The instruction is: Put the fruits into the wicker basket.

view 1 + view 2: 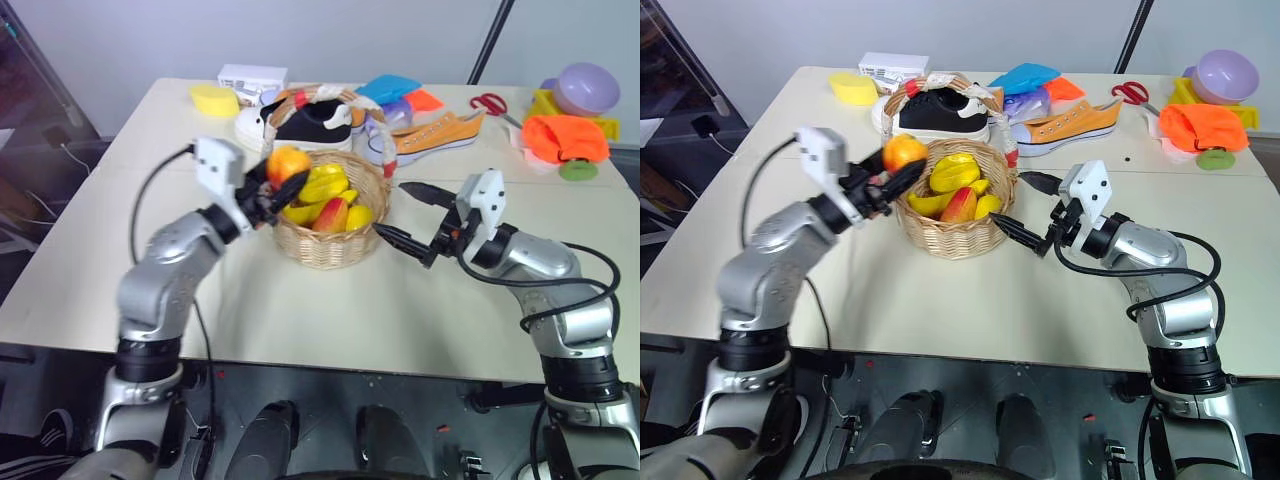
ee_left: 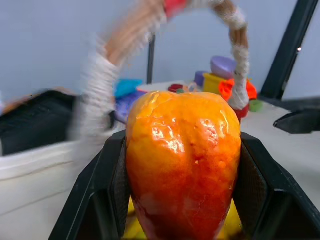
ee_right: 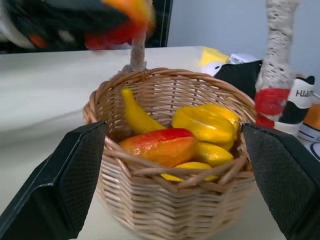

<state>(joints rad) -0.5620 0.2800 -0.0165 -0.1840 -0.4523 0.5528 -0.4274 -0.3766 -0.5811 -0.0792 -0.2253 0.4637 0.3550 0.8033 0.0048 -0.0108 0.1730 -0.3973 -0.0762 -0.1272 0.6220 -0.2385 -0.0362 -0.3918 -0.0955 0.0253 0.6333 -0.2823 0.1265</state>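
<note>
Orange-red peach [image 2: 183,165] sits clamped in your left gripper [image 1: 272,196] at the wicker basket [image 1: 330,245] rim; carry it fully over the opening, right gripper [image 1: 412,216] wide open and empty.

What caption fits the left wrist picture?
Left gripper holds an orange-red peach before the basket's handle.

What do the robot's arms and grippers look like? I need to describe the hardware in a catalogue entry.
Both arms have rounded silver-grey shells with black joints. A loose black cable loops along each arm to a boxy white housing at the wrist. The left gripper and right gripper each carry two long, tapered black fingers whose inner faces have a fine textured padding.
</note>
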